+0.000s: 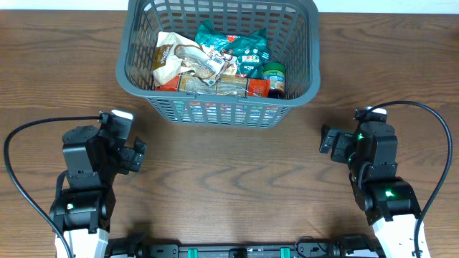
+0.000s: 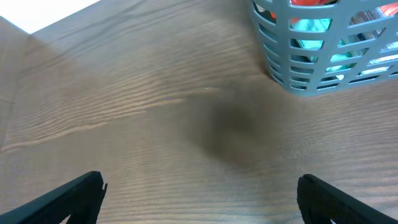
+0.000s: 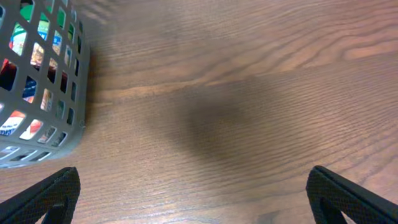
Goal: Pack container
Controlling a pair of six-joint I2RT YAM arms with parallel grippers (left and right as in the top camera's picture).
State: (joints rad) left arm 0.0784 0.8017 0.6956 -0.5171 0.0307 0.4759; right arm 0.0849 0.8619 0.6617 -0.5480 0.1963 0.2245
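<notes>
The dark grey slotted container stands at the back middle of the wooden table. It holds several packaged items: a beige bag, teal packets, a green-lidded jar and flat orange-edged packs. A corner of the container shows in the left wrist view and in the right wrist view. My left gripper is open and empty over bare table at the front left. My right gripper is open and empty at the front right.
Black cables loop from each arm near the table's side edges. Bare wood lies between the two arms in front of the container.
</notes>
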